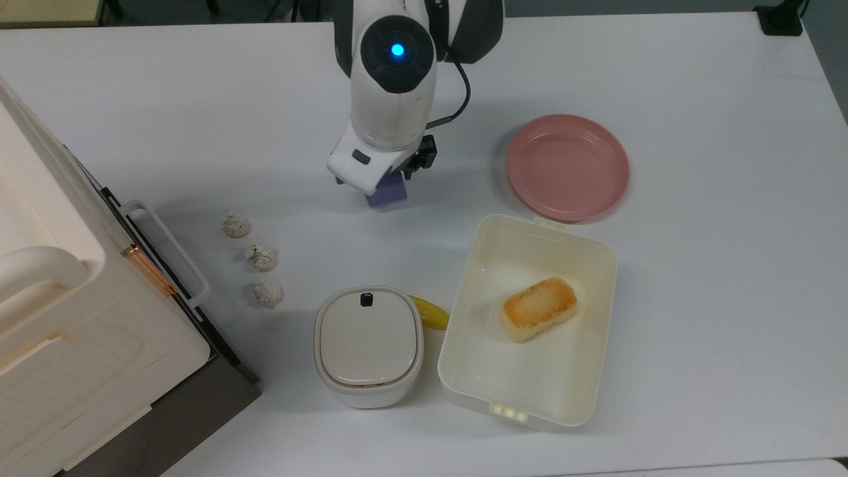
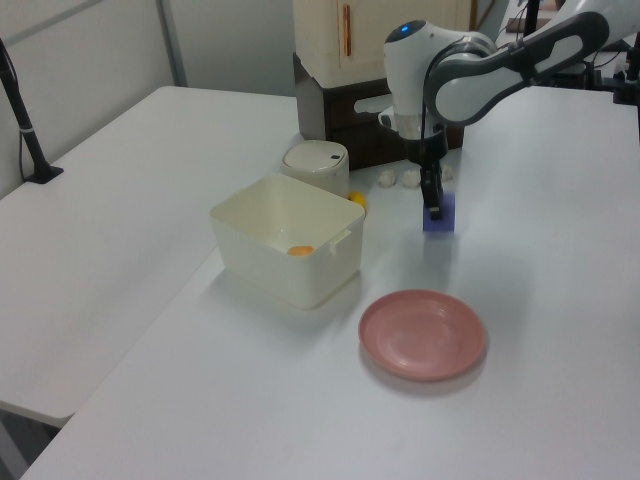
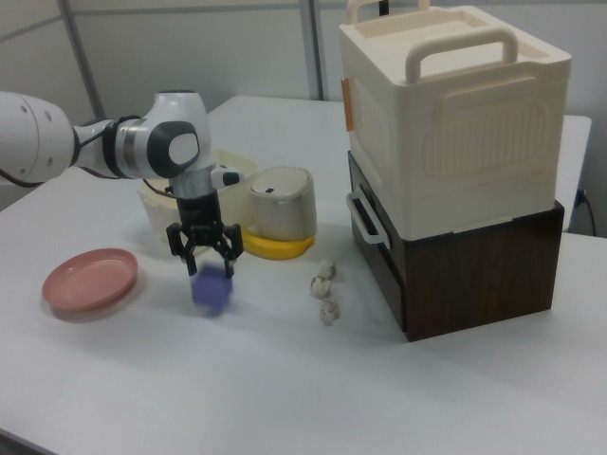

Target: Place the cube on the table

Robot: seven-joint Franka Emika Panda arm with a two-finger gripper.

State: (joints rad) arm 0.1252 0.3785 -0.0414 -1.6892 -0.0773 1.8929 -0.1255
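Blue-purple and matte, the cube [image 1: 390, 194] sits in the top view just under the gripper [image 1: 386, 179], over bare white table [image 1: 199, 99]. It is well to the top view's left of the pink plate [image 1: 568, 167]. Below it in the top view lies the cream tray [image 1: 464, 344] with the toasted block [image 1: 538, 309] inside. A lidded pot [image 1: 368, 344] stands beside the tray, and three crumpled lumps [image 1: 262, 257] lie further to the top view's left.

From the left view we see the gripper [image 2: 433, 207] pointing down with the cube [image 2: 440, 213] at its tip, beyond the plate [image 2: 422, 333] and apart from the tray [image 2: 285, 250].

From the right view we see the gripper [image 3: 202, 262] with its fingers [image 3: 179, 248] spread wide. The cube [image 3: 211, 288] is below the fingertips and not pinched between them. It looks smeared, so we cannot say for sure whether it rests on the table [image 3: 285, 398] or hangs just above it. The plate [image 3: 90, 280] lies to the right view's left.
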